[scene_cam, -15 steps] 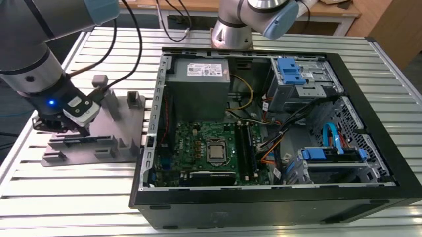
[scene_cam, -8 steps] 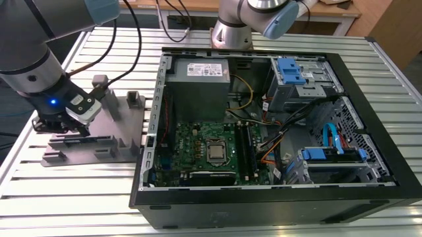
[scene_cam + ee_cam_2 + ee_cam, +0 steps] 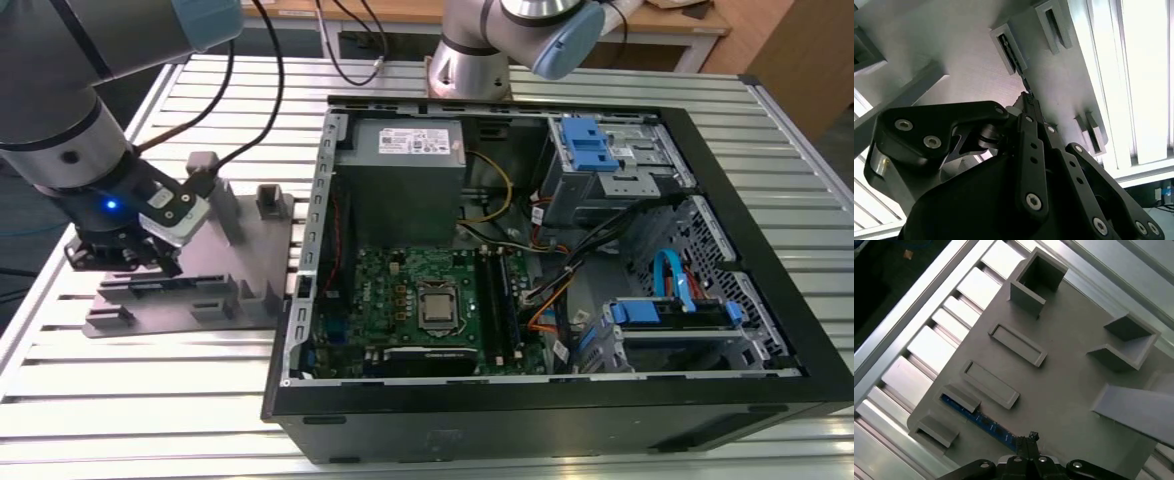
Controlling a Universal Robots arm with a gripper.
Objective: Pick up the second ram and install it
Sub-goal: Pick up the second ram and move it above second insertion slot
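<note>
Seemingly the tool [image 3: 1029, 436] sat with its fingers together, at one end of the second ram [image 3: 977, 416], though whether there was any contact or grip was hard to make out. The stick stood on edge in the grey tray [image 3: 1069, 375], between two slotted posts, on the table [image 3: 147, 400] beside the open computer case [image 3: 561, 400]. I judged it light, stiff and fragile, best gripped by its flat faces near the upper edge, clear of the contacts.
</note>
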